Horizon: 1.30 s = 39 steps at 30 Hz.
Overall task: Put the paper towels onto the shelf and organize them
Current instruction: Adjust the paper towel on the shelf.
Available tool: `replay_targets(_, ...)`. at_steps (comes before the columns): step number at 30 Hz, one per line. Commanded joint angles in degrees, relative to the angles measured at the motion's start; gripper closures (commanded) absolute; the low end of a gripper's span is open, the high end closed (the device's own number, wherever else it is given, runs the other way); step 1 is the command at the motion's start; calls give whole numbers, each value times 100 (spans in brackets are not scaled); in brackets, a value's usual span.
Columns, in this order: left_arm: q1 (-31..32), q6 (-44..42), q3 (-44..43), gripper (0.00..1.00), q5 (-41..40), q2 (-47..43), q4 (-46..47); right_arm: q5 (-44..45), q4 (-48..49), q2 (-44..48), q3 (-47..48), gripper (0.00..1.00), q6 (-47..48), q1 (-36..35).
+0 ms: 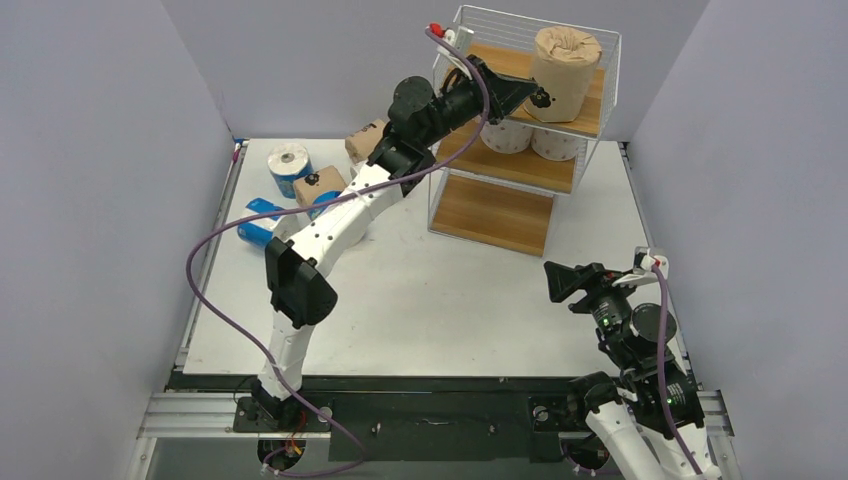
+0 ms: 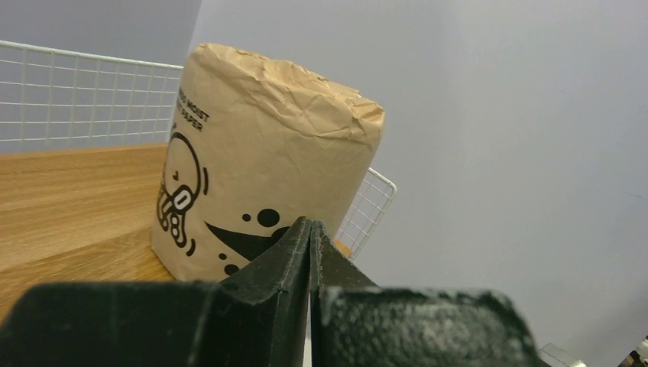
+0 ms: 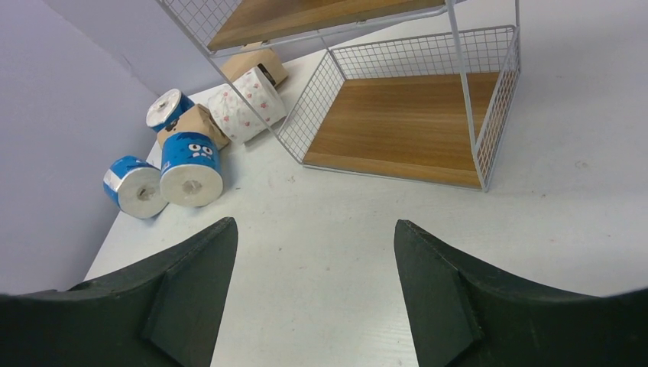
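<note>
**Ana:** Nine rolls, by my count. From overhead, one brown roll (image 1: pixel 567 58) stands upright on the top board of the shelf (image 1: pixel 495 212). Two white rolls (image 1: pixel 507 135) sit on the middle tier. The others lie on the table (image 1: pixel 450 300) at the left.

**Ben:** And the arms?

**Ana:** The left gripper (image 1: pixel 541 98) is up at the top tier, just beside the brown roll. The right gripper (image 1: pixel 562 284) hangs low near its base, well apart from everything.

**Ben:** Left wrist camera?

**Ana:** Its fingers are pressed flat together with nothing between them, tips just in front of the roll's foot. I cannot tell whether they touch the wrapper.

**Ben:** I'd judge that roll not yet placed. The arm should push it farther right along the board, then draw back straight and level, clear of the wire rail, so the roll isn't tipped.

**Ana:** On the right wrist camera the fingers are spread wide and empty, facing the bare bottom board. Beyond lie three blue rolls (image 3: pixel 191 168), two brown ones and a pink-dotted roll (image 3: pixel 248 103).

**Ben:** Anything hidden?

**Ana:** That view cuts off the upper tiers. Overhead, the left arm covers part of the table pile.
</note>
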<state>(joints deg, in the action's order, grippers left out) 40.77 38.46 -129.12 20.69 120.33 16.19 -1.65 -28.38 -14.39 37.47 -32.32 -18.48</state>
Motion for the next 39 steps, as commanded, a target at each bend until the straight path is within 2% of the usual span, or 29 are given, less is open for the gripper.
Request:
replay_targets(1, 106, -284, -545, 100, -22, 194, -309, 145, 13, 80, -40, 30, 52, -50)
replay_targets(13, 181, -299, -1099, 100, -298, 781, -346, 147, -86, 138, -46, 30, 50, -47)
replay_targets(28, 237, -152, -1423, 100, -630, 1245, 125, 328, -118, 246, -124, 30, 51, -121)
replay_targets(39, 526, -811, -1363, 100, -930, 1103, 90, 347, -140, 294, -144, 30, 24, -139)
